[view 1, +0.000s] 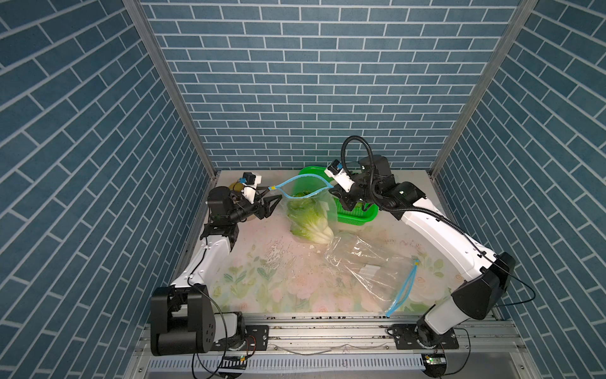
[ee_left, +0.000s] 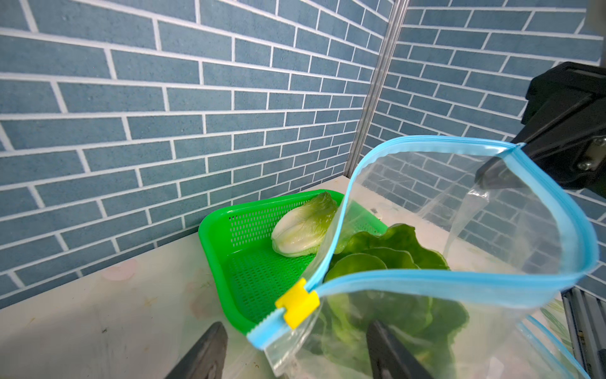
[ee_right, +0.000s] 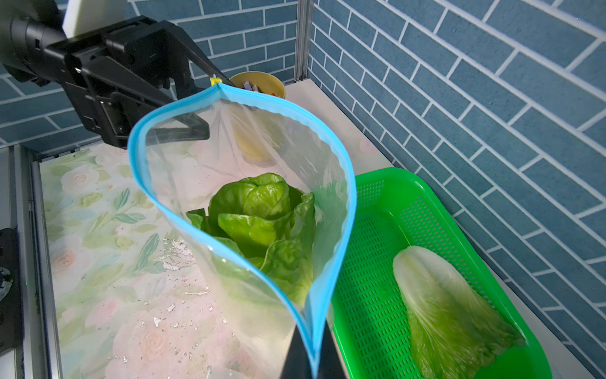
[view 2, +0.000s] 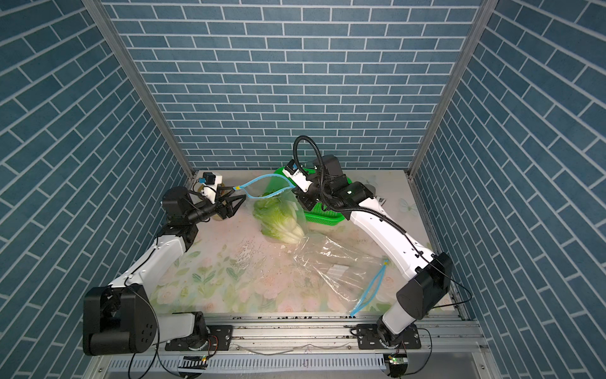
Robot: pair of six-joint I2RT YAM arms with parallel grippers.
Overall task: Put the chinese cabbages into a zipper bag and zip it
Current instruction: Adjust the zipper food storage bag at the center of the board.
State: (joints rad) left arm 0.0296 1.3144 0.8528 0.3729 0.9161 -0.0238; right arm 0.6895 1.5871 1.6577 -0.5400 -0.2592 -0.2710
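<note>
In both top views the zipper bag hangs open between the arms near the worktop's back edge, one cabbage inside, white end down. Only the wrist views settle the grips: the right gripper is pinched tight on the bag's blue rim; the left gripper stands spread, fingers either side of the yellow slider. They also show a second cabbage lying in the green basket, hidden from above. Only the top views fully show a spare bag flat near the front right corner.
</note>
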